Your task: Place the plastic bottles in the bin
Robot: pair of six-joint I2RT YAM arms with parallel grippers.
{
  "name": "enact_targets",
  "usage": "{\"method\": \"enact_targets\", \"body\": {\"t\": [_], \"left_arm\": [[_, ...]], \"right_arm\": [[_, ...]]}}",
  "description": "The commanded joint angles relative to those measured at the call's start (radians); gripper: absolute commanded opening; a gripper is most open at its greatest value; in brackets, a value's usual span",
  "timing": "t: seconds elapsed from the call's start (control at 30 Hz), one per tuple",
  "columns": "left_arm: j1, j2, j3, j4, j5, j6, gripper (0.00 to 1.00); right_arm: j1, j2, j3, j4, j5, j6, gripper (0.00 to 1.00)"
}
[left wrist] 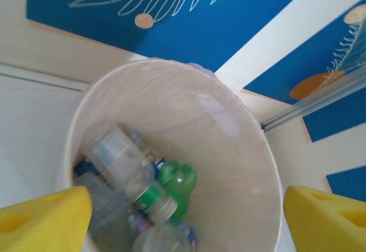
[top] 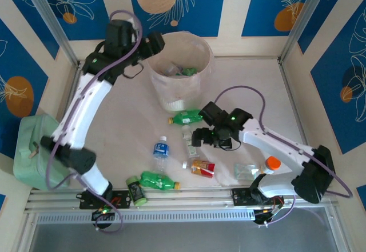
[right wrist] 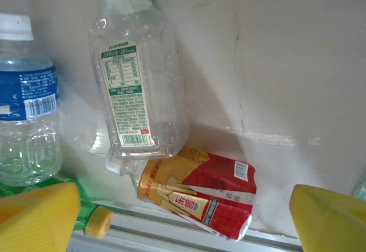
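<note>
Several bottles (left wrist: 117, 155) lie inside the bin (top: 171, 92); left pincer (left wrist: 183, 220) hangs above its rim, jaws wide apart, empty. Bin stands near the far edge of the tabletop (top: 251, 92), bare room to its right. Low over the clear bottle (right wrist: 140, 80) and red-labelled bottle (right wrist: 197, 192), which touch beside the near rail (top: 189, 198), hovers the right pincer (right wrist: 183, 218), wide apart, empty.

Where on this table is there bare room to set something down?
The widest bare patch of table lies right of the bin, back to the far wall. A smaller one sits between the left arm and the blue-labelled bottle. Crowded: the middle front, where bottles cluster around the right gripper.
</note>
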State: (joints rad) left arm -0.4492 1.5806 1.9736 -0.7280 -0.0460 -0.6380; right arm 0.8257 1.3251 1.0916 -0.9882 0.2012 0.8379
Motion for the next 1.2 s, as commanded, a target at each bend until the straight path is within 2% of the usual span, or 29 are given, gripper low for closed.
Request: {"method": "enact_targets", "body": {"t": [0.0, 0.2, 0.43, 0.8, 0.93, 1.17], "left_arm": [[0.010, -0.177, -0.203, 0.008, -0.067, 0.112, 0.89], [0.049, -0.389, -0.516, -0.011, -0.089, 0.074, 0.90], [0.067, -0.468, -0.709, 0.002, -0.027, -0.035, 0.87], [0.070, -0.472, -0.734, 0.003, -0.015, -0.051, 0.85], [0.072, -0.473, -0.744, 0.002, -0.015, -0.053, 0.84], [0.073, -0.475, -0.763, 0.009, -0.011, -0.061, 0.84]], "right_arm": [[0.044, 0.070, 0.060, -0.009, 0.044, -0.023, 0.95], [0.095, 0.229, 0.137, -0.008, 0.064, -0.045, 0.94], [0.117, 0.380, 0.207, -0.027, 0.092, -0.053, 0.91], [0.125, 0.528, 0.270, -0.043, 0.094, -0.062, 0.85], [0.125, 0.548, 0.273, -0.041, 0.093, -0.065, 0.83], [0.118, 0.549, 0.264, -0.043, 0.094, -0.055, 0.73]]}}
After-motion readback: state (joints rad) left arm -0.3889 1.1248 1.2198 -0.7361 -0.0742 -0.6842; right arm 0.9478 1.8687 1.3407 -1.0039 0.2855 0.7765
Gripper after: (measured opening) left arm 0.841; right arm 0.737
